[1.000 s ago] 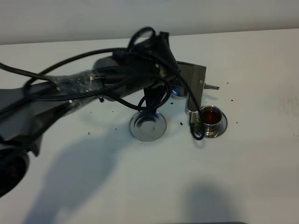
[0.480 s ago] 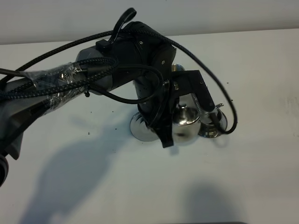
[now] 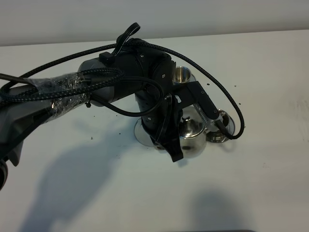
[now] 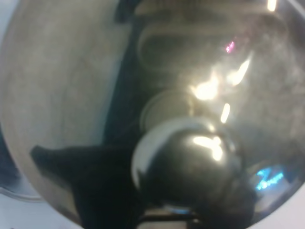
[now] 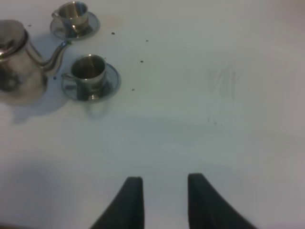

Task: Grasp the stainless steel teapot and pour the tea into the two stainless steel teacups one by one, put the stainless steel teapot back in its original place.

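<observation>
My left gripper (image 3: 175, 141) is shut on the handle of the stainless steel teapot (image 3: 192, 140) and holds it upright between the empty round saucer (image 3: 140, 132) and the near teacup (image 3: 218, 128). The arm partly hides that saucer. The far teacup (image 3: 182, 74) stands behind the arm. In the left wrist view the teapot's shiny body (image 4: 71, 71) and lid knob (image 4: 190, 167) fill the picture. The right wrist view shows the teapot (image 5: 16, 67) and both teacups (image 5: 74, 13) (image 5: 89, 70) on their saucers. My right gripper (image 5: 164, 200) is open and empty, far from them.
The white table (image 3: 270, 159) carries a few dark specks around the cups. The left arm's black cables (image 3: 227, 104) loop over the near teacup. The table's back edge meets a pale wall.
One second ago the teapot was farther back, behind the near teacup. The left arm has turned it and brought it down towards the table's front, beside that cup. The right gripper's earlier position is not shown.
</observation>
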{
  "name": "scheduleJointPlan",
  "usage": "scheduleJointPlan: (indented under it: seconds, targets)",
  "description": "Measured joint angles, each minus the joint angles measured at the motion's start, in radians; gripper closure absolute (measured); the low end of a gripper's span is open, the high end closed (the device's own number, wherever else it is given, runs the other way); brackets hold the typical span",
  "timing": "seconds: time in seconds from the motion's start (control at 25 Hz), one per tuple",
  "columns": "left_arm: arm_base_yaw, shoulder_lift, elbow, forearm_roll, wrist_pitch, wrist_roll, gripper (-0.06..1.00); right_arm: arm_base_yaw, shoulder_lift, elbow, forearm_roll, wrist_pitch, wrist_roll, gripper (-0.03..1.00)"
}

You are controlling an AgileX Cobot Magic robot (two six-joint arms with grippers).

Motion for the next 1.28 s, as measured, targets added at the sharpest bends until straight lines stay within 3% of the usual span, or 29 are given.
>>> scheduleJointPlan:
  seconds: [0.2,0.36,0.52,0.68,0.92,1.28]
  targets:
    - [0.031,-0.059,0.001,0.091,-0.017,-0.003,0.72,0.000,0.000,0.000,0.000,0.000,0.000,0.75]
    - [0.123,-0.094,0.001,0.187,-0.059,0.010,0.72,0.000,0.000,0.000,0.000,0.000,0.000,0.75]
    - [0.236,-0.087,0.001,0.287,-0.130,0.084,0.72,0.000,0.000,0.000,0.000,0.000,0.000,0.75]
    - [0.302,-0.072,0.001,0.361,-0.208,0.180,0.72,0.000,0.000,0.000,0.000,0.000,0.000,0.75]
    - [0.331,-0.010,0.001,0.437,-0.328,0.268,0.72,0.000,0.000,0.000,0.000,0.000,0.000,0.75]
    - [0.342,0.114,-0.013,0.626,-0.460,0.277,0.72,0.000,0.000,0.000,0.000,0.000,0.000,0.75]
